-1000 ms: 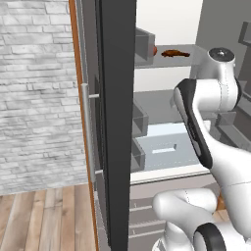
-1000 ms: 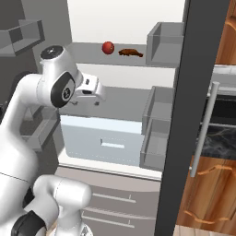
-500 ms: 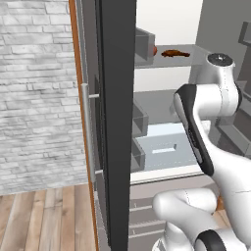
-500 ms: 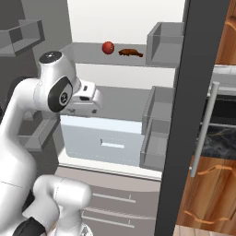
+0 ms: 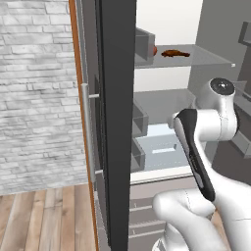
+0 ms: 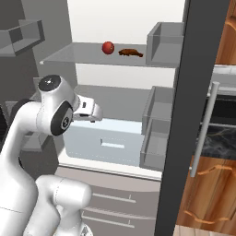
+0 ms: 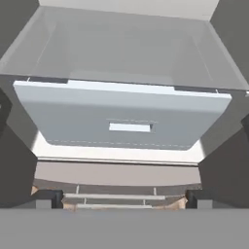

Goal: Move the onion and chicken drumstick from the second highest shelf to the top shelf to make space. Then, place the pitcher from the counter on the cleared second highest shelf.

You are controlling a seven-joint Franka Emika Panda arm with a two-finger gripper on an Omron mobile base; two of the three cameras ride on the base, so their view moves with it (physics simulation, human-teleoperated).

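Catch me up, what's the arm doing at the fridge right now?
The fridge is open and the arm stands in front of it with its gripper open and empty, looking down at the pale drawer. The onion and chicken drumstick lie side by side on a shelf above the arm. Both have already been moved up there.

The fridge door (image 5: 116, 122) stands open, edge-on, blocking much of the inside. Past it, the drumstick (image 5: 175, 53) lies on a shelf (image 5: 206, 61), a sliver of red onion (image 5: 155, 50) peeking beside a grey bin (image 5: 143, 46). Below sits a pale drawer (image 5: 159, 149). The arm (image 5: 201, 142) bends low at right.
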